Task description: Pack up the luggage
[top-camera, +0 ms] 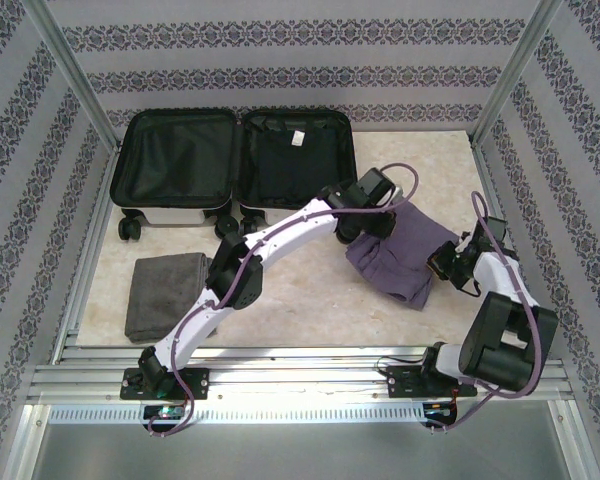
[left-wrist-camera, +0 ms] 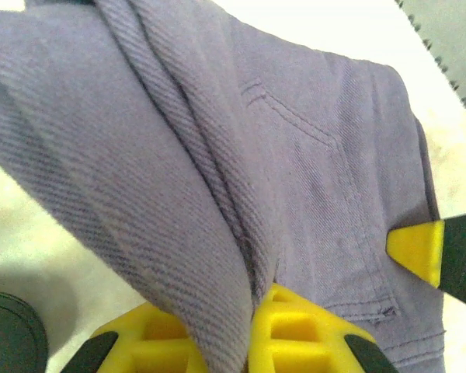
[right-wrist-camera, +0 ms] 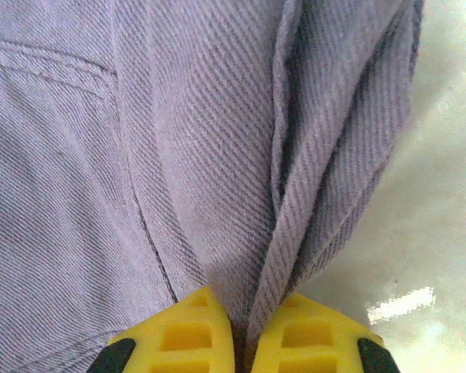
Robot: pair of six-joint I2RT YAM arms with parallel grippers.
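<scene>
While the luggage (top-camera: 175,214) lay open at the table's (top-camera: 310,300) far edge, a white tag (top-camera: 296,138) inside illegible, purple trousers (top-camera: 405,255) were clamped by left gripper (left-wrist-camera: 252,315) and right gripper (right-wrist-camera: 241,315).

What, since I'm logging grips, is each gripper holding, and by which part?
Both pinch the purple garment: left gripper a fold at its far end, right gripper a fold at its right edge.

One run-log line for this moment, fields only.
left gripper: shut on purple trousers | right gripper: shut on purple trousers | luggage: open, right half empty | grey folded cloth: on table
</scene>
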